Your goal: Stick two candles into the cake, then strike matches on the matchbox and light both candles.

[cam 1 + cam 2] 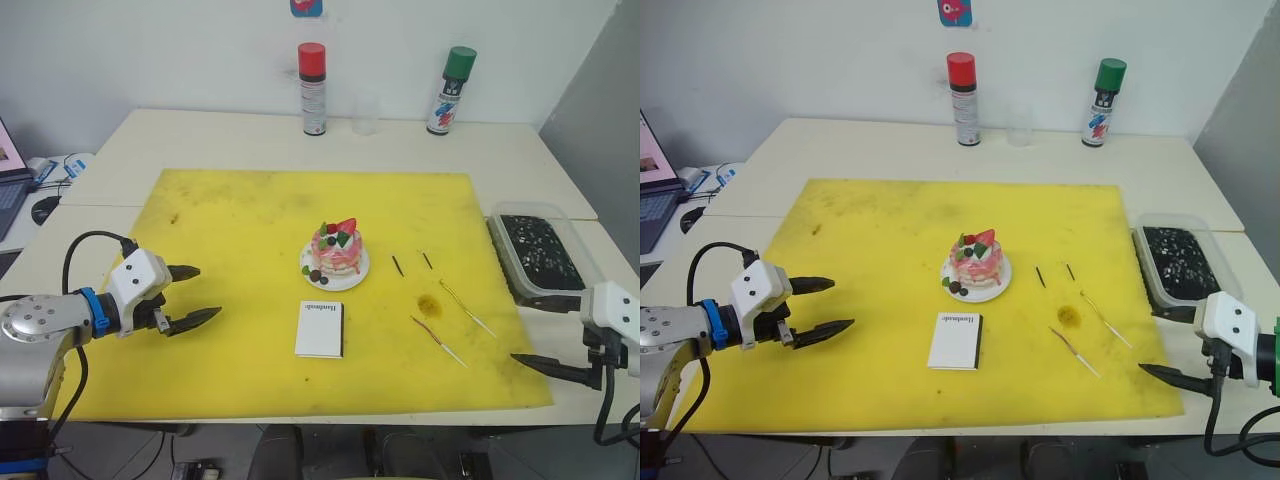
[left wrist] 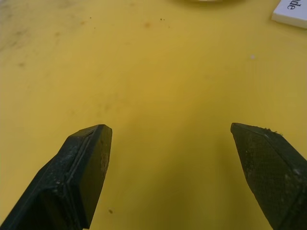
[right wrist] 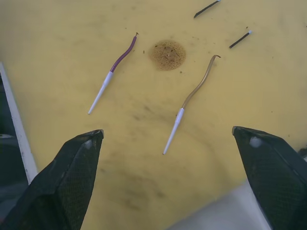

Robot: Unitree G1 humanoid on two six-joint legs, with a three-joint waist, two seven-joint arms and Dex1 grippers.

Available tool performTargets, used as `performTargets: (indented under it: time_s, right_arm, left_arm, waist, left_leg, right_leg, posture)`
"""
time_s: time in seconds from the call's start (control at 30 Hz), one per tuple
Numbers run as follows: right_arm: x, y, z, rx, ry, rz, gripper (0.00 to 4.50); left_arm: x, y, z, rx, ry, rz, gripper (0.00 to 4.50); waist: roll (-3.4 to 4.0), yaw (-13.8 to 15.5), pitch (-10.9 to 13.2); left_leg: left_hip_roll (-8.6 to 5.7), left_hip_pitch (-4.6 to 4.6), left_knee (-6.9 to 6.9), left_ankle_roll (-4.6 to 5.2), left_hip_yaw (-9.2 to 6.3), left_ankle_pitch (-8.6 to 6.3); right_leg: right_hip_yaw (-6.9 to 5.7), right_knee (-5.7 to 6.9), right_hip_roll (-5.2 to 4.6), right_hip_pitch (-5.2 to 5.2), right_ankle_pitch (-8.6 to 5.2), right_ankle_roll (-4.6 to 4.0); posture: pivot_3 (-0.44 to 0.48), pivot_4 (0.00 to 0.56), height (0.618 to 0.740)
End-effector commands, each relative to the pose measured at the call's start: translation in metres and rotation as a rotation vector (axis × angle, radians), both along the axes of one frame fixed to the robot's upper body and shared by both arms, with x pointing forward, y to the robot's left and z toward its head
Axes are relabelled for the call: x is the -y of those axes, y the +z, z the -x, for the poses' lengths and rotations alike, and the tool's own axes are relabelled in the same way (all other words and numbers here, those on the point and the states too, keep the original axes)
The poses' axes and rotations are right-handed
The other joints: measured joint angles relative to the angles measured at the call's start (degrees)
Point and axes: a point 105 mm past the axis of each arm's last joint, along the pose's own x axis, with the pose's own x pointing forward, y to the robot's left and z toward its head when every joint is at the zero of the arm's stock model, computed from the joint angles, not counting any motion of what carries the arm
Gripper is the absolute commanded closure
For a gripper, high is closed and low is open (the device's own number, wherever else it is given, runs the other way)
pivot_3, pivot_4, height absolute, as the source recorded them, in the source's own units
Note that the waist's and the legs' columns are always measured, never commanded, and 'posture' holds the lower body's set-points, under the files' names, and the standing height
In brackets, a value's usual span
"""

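The pink cake [image 1: 336, 250] sits on its white plate [image 1: 357, 276] in the middle of the yellow mat. In front of it lies the white matchbox [image 1: 320, 328]. Two candles lie flat to the right, one purplish [image 1: 438, 340] and one olive [image 1: 466, 308]; the right wrist view shows the purplish candle [image 3: 112, 72] and the olive candle [image 3: 192, 98]. Beyond them lie two short dark matches [image 1: 398, 265] [image 1: 427, 260]. My left gripper [image 1: 205, 292] hovers open over the mat's left side. My right gripper [image 1: 517, 328] is open at the mat's right front corner, near the candles.
A clear tray of dark bits [image 1: 540, 250] stands right of the mat [image 1: 250, 220]. Spray cans with a red cap [image 1: 313, 90] and a green cap [image 1: 451, 92] stand at the back. A brown stain [image 1: 430, 303] marks the mat. A laptop [image 1: 10, 185] sits far left.
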Motion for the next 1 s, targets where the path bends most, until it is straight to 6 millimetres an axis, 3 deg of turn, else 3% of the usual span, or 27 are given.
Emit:
performTargets:
  time_s: [0.03, 0.4, 0.5, 0.73, 1.0]
  right_arm:
    - [-0.004, 0.012, 0.000, 0.062, 0.002, -0.004, 0.00]
    - [-0.004, 0.009, 0.001, 0.048, -0.047, -0.017, 0.00]
    - [-0.004, 0.005, 0.002, 0.032, -0.076, -0.008, 0.00]
    - [-0.007, -0.017, -0.011, -0.026, -0.282, 0.018, 0.00]
    - [-0.012, -0.029, -0.026, -0.076, -0.400, -0.038, 0.00]
  left_arm:
    - [0.000, 0.015, 0.000, 0.047, -0.024, 0.019, 0.13]
    - [0.019, 0.011, 0.018, -0.017, -0.115, 0.109, 0.13]
    - [0.045, 0.013, 0.027, -0.040, -0.217, 0.129, 0.13]
    - [0.130, 0.017, 0.059, -0.099, -0.514, 0.224, 0.13]
    - [0.169, 0.030, 0.054, -0.070, -0.588, 0.311, 0.13]
  waist:
    - [0.00, 0.00, 0.00]
    - [0.00, -0.01, 0.00]
    - [-0.01, 0.03, 0.00]
    - [0.00, 0.03, 0.00]
    - [0.01, 0.03, -0.01]
  left_leg:
    - [0.01, -0.01, 0.00, 0.00, 0.00, 0.00]
    - [0.04, 0.00, 0.00, 0.00, -0.02, 0.00]
    - [0.04, -0.01, 0.00, 0.00, -0.03, 0.00]
    - [0.01, -0.01, 0.03, 0.00, 0.01, 0.00]
    - [-0.06, 0.00, 0.16, 0.01, -0.03, 0.01]
  right_leg:
    - [0.00, 0.00, 0.00, 0.00, 0.00, 0.00]
    - [-0.01, 0.01, -0.01, 0.01, 0.00, 0.00]
    - [-0.01, 0.01, -0.01, 0.01, 0.00, 0.00]
    - [0.07, 0.00, -0.04, 0.04, 0.05, 0.08]
    - [0.10, 0.04, 0.39, 0.04, 0.09, 0.14]
  posture:
    - [0.000, 0.150, 0.740]
    - [0.000, 0.150, 0.740]
    - [0.000, 0.150, 0.740]
    - [0.000, 0.150, 0.740]
    - [0.000, 0.150, 0.740]
